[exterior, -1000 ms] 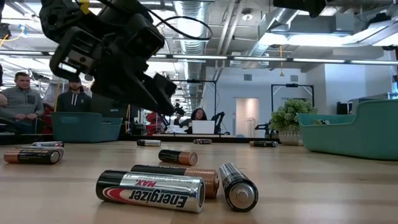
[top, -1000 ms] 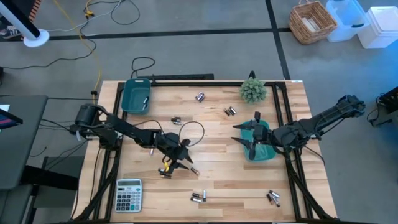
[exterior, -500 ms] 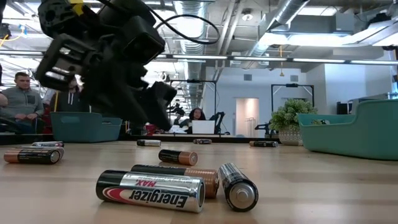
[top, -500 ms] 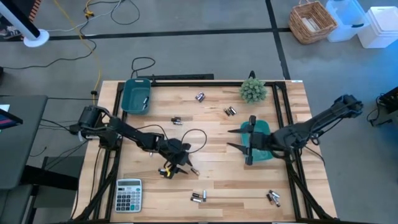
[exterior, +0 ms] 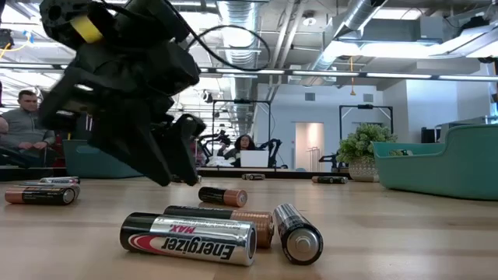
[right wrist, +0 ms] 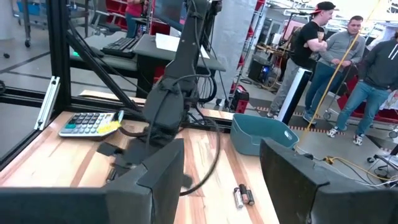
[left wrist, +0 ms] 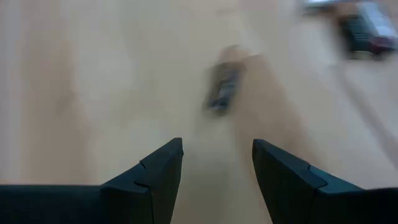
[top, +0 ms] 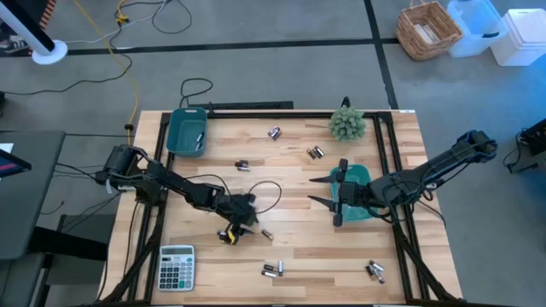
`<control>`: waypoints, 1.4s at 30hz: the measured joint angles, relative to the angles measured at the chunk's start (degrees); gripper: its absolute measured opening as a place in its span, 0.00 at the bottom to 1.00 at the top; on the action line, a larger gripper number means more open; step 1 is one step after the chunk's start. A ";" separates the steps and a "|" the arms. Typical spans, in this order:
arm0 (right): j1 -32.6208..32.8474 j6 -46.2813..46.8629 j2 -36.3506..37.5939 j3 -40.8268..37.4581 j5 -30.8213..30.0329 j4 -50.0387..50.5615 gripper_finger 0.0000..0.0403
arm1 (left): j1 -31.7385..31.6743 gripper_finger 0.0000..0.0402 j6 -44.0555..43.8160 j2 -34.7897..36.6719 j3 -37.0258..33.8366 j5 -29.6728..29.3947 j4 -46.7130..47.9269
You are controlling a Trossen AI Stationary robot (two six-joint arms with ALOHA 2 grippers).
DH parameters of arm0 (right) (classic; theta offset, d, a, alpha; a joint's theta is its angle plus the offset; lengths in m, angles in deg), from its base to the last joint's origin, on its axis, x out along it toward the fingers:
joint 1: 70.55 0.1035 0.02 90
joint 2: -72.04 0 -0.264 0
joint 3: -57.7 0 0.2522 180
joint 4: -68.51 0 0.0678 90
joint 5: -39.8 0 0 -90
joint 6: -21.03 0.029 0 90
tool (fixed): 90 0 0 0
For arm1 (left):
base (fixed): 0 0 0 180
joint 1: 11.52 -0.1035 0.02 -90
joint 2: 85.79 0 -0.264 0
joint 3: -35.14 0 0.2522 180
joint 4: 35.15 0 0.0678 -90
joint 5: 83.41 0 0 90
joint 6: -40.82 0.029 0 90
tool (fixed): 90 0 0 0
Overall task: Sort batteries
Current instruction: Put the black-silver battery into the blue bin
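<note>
I have the left gripper low over the middle of the counter, its fingers spread with nothing between them, and a loose battery lies on the wood just ahead of it. The right gripper hangs with its fingers wide apart beside the teal bin on the right. Other batteries lie scattered across the counter, with three more clustered at the near edge.
</note>
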State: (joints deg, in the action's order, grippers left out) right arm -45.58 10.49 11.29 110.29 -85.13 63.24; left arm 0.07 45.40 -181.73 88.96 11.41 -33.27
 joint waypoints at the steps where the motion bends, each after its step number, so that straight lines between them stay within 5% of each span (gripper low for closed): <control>1: 0.00 0.02 0.00 0.00 0.00 0.00 0.56 | -0.41 0.47 -2.34 1.02 0.00 -1.52 1.75; 8: -0.76 0.21 0.00 0.00 0.04 0.23 0.56 | 0.49 0.47 -15.65 12.63 -0.01 -10.08 16.30; 14: -2.33 1.09 0.00 0.00 0.06 1.83 0.56 | 4.42 0.47 -37.27 23.12 0.00 -20.03 36.03; 23: -3.10 1.09 0.00 0.00 0.06 4.04 0.56 | 9.51 0.47 -67.66 25.47 0.00 -23.17 59.07; 42: -2.89 1.50 0.00 0.00 0.52 4.47 0.56 | 9.44 0.47 -70.71 14.48 -0.09 -19.54 59.58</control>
State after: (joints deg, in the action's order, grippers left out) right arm -48.47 12.00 11.29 110.29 -84.61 67.71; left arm 9.51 -25.31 -167.25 88.87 -8.13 26.31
